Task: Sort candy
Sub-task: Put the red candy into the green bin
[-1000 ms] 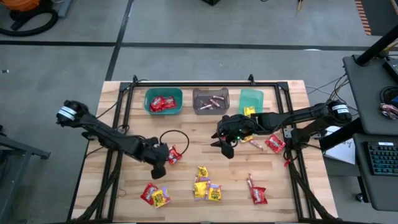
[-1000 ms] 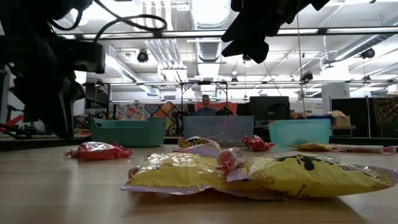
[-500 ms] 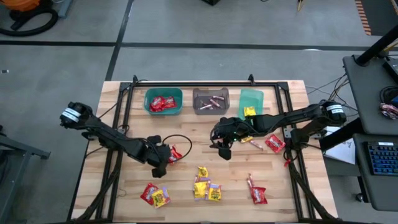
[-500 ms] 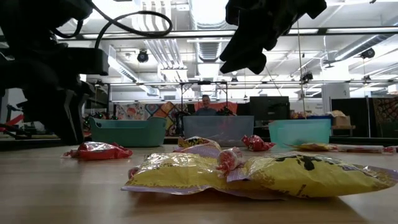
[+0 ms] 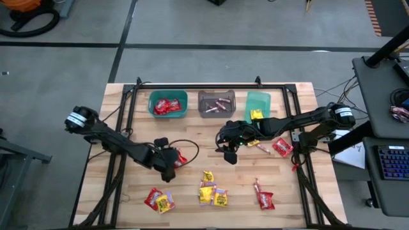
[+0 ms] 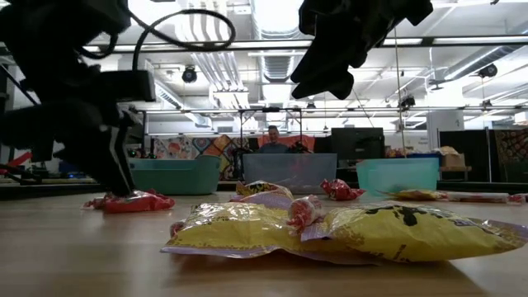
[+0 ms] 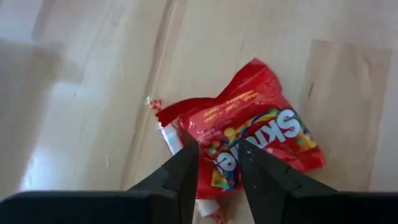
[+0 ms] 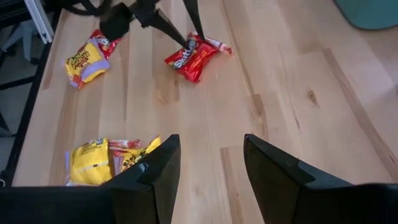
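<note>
A red candy packet (image 7: 261, 140) lies flat on the wooden table (image 5: 192, 131), over a thin pinkish stick (image 7: 171, 137). My left gripper (image 7: 217, 152) stands open just over the packet's near end, pointing steeply down; it also shows in the high view (image 5: 171, 165) beside the packet (image 5: 181, 158). My right gripper (image 5: 229, 153) hangs open above the table's middle with nothing between its fingers (image 8: 163, 163). Teal bin (image 5: 168, 104), grey bin (image 5: 216, 103) and green bin (image 5: 258, 102) stand along the far edge, with candy in them. My left gripper's fingertips (image 7: 189, 149) come down from above onto the red packet's near end (image 7: 217, 168), one on either side of its middle. I cannot tell whether they touch it. The packet lies flat on the table.
Loose candy lies near the front edge: yellow packets (image 5: 211, 191), a red and yellow pair (image 5: 158, 200), a red packet with a stick (image 5: 263, 198). Another red packet (image 5: 282, 147) lies at the right. A black cable loop (image 5: 182, 144) lies by the left gripper.
My left gripper has gone down and toward the table's right, onto the red packet, rolling its wrist on the way; its opening is unchanged. My right gripper has sunk slightly and then kept still. The candy has not moved.
</note>
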Available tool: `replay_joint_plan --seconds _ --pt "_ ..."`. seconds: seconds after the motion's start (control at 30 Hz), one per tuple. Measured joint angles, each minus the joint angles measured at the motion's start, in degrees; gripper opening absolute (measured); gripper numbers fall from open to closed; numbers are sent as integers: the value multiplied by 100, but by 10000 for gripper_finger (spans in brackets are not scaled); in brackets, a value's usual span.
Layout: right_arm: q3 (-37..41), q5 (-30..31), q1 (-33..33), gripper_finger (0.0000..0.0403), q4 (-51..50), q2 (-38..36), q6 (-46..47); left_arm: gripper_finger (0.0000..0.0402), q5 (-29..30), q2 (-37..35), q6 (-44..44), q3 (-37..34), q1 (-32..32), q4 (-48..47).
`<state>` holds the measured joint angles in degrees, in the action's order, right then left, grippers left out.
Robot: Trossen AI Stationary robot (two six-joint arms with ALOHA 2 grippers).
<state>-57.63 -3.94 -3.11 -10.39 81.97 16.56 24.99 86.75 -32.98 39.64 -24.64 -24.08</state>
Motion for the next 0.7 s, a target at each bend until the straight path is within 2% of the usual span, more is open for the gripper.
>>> replay_joint_plan --seconds 0.27,0.37,0.53,0.7 --pt "2 96 0 166 2 0 -2 90 -11 386 -102 17 0 304" --pt "2 100 0 166 2 0 -4 69 -24 411 -68 17 -4 309" --pt "2 102 0 166 3 0 -20 10 -113 356 49 9 -4 274" --pt "2 104 0 166 2 0 -74 3 -174 277 173 4 -4 236"
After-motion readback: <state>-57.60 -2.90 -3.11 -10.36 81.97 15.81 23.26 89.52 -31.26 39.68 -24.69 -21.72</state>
